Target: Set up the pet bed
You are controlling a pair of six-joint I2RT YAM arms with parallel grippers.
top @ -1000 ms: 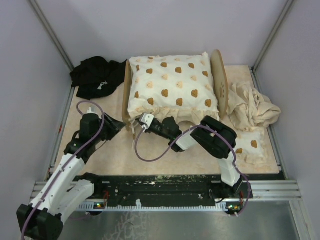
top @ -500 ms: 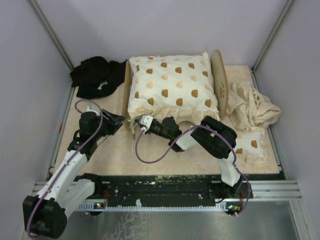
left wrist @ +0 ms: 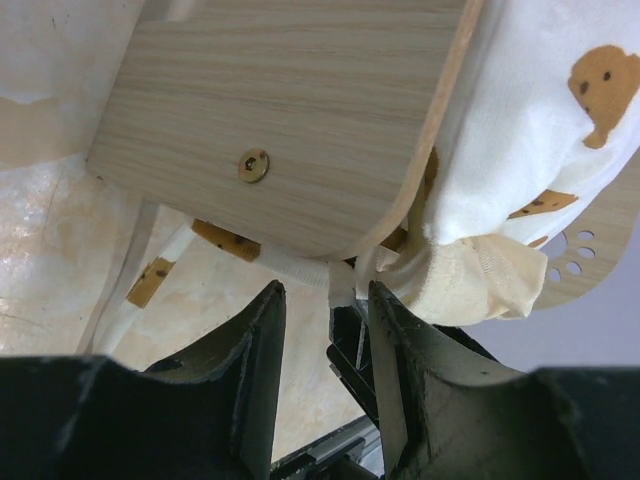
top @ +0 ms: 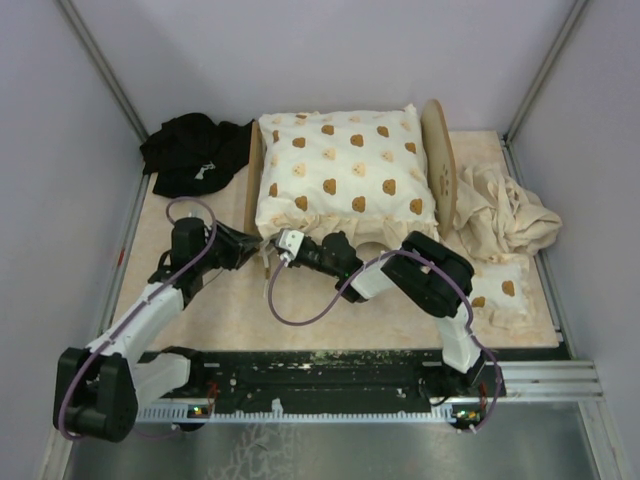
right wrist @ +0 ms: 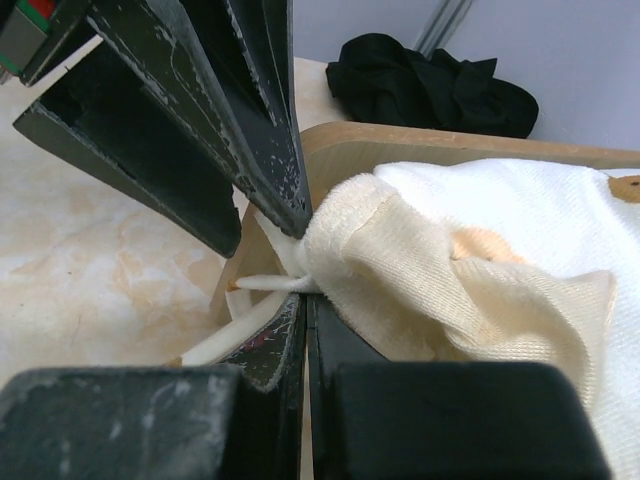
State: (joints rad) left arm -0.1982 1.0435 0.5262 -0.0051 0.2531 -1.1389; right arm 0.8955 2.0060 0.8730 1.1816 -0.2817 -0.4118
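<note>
The pet bed (top: 438, 160) is a light-wood frame standing at the back centre, with a cream frilled cushion (top: 345, 170) with brown prints lying on it. My right gripper (top: 280, 246) is at the bed's front-left corner, shut (right wrist: 305, 300) on a thin white tie (right wrist: 262, 286) at the cushion's frilled corner (right wrist: 400, 270). My left gripper (top: 255, 250) faces it from the left, just under the wooden end board (left wrist: 290, 110). It is open (left wrist: 322, 292), and the tie's loose end (left wrist: 341, 284) hangs between its fingertips, untouched.
A black cloth (top: 195, 150) lies at the back left. A crumpled beige cloth (top: 505, 210) and a second small printed cushion (top: 500, 290) lie on the right. Side rails and walls close in the marbled table (top: 230, 310).
My left arm has swung right, in to the bed's front-left corner, and its fingers have narrowed around the tie's end. The right arm has not moved.
</note>
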